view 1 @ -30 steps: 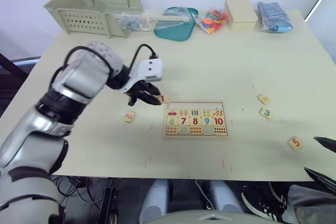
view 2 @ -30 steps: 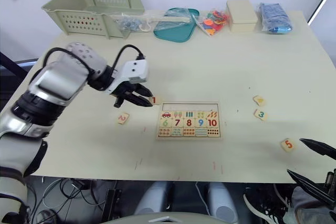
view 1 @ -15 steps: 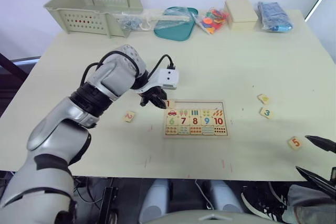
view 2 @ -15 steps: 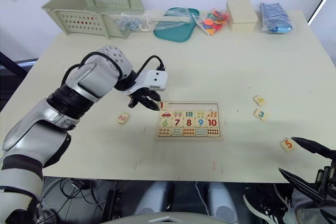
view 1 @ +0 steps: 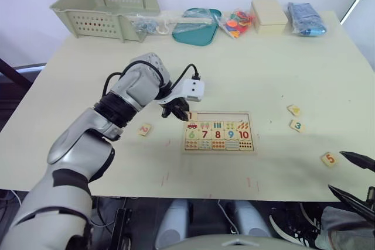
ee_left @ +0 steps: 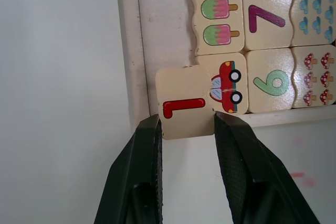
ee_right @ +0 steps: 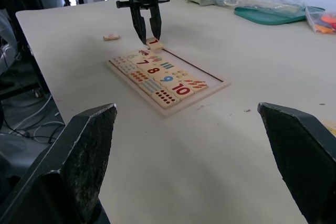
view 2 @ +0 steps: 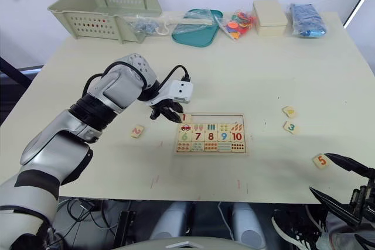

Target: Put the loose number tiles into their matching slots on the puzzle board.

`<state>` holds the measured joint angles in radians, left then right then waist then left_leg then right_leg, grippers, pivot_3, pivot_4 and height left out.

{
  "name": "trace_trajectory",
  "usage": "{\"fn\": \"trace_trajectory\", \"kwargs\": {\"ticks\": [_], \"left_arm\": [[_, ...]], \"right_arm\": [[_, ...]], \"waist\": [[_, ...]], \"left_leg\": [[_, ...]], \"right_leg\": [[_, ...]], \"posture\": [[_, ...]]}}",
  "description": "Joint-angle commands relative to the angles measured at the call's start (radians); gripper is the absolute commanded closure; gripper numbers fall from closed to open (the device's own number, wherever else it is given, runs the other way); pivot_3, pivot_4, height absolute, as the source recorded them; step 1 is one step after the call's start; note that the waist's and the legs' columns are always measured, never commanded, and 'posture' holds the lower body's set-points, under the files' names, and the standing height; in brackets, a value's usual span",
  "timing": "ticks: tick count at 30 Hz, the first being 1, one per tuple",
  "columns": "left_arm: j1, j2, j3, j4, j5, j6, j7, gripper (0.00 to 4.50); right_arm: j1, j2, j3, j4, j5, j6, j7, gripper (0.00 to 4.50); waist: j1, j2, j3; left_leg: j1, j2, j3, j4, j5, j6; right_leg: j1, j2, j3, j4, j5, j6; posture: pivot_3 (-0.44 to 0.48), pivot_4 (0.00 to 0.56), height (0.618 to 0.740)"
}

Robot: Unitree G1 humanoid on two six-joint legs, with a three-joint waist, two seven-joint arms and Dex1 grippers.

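Number tiles are mostly still loose: the top row of slots (view 1: 220,115) on the puzzle board (view 1: 218,147), just right of centre in the head views, looks bare, so by my reading none of the five is seated yet.

The left gripper (ee_left: 186,129) pinches the tile 1 (ee_left: 185,102) between its two black fingers (ee_left: 144,145). In the left wrist view that tile hangs over the board's corner, partly covering the red car picture and overlapping the wooden rim. It looks tilted and not down in the recess; whether it touches the board I cannot tell. In the left eye view the same tile sits at the board's upper left corner, under the left gripper (view 1: 177,111).

Four tiles lie flat on the table (view 1: 263,62):
- tile 2 (view 1: 144,129), left of the board, near it.
- a yellow-printed tile (view 1: 294,110), right of the board; its digit is too small to read.
- tile 3 (view 1: 297,126), just below that one.
- tile 5 (view 1: 329,158), toward the lower right of the frame.

The right gripper (view 2: 343,181) rests at the lower right corner of the head views, its fingers spread and holding nothing, close to tile 5.

As a judgement, the task is at its first placement, with that tile to seat and four more to fetch.
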<state>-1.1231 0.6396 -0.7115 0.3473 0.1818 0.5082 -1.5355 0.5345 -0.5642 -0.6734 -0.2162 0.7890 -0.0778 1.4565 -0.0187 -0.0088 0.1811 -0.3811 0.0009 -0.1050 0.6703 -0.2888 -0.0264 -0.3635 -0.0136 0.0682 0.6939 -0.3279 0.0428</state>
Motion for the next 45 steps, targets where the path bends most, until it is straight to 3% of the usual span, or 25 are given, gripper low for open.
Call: {"fn": "trace_trajectory", "kwargs": {"ticks": [1, 45], "left_arm": [[-0.018, -0.006, 0.031, -0.002, 0.019, -0.012, -0.002, 3.55], [-0.034, -0.049, 0.033, 0.029, 0.074, -0.019, -0.017, 3.55]], "right_arm": [[0.018, 0.005, -0.016, -0.022, 0.012, -0.016, -0.001, 0.00], [0.069, 0.043, -0.003, -0.043, 0.012, -0.031, -0.024, 0.00]], "waist": [[0.000, 0.000, 0.000], [0.000, 0.000, 0.000]], "left_leg": [[0.000, 0.000, 0.000, 0.000, 0.000, 0.000], [0.000, 0.000, 0.000, 0.000, 0.000, 0.000]], "right_leg": [[0.000, 0.000, 0.000, 0.000, 0.000, 0.000], [0.000, 0.000, 0.000, 0.001, 0.000, 0.000]], "posture": [[0.000, 0.150, 0.740], [0.000, 0.150, 0.740]]}}
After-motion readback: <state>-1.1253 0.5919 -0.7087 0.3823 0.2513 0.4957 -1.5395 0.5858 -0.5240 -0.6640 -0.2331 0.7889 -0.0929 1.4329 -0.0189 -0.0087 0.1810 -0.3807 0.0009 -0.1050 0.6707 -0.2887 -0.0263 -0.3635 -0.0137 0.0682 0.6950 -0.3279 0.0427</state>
